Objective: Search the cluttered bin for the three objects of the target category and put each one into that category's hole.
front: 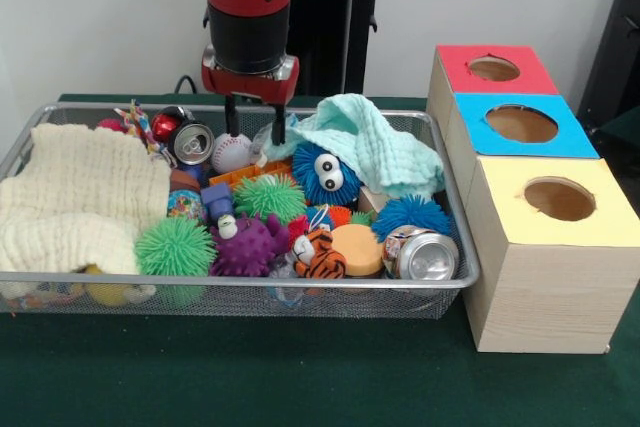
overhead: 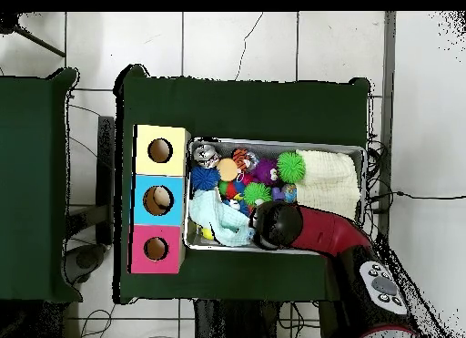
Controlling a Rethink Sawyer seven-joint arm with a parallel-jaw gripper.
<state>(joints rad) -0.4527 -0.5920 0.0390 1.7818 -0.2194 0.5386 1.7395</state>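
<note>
The silver wire-mesh bin [front: 40,278] lies on the green table, full of toys, and also shows in the overhead view [overhead: 360,152]. My gripper [front: 254,127] hangs open and empty over the bin's back middle. Its fingertips are just above a white baseball [front: 232,152] and next to a mint cloth [front: 375,142]. Three wooden boxes with holes stand to the bin's right: red [front: 494,68], blue [front: 521,124] and yellow [front: 559,199]. In the overhead view my arm [overhead: 278,225] hides the gripper.
The bin holds a cream cloth [front: 80,202], two drink cans [front: 190,141] [front: 422,254], green spiky balls [front: 176,246], a purple spiky toy [front: 247,245], a blue fuzzy ball with eyes [front: 325,174], a toy tiger [front: 318,255] and an orange disc [front: 358,248].
</note>
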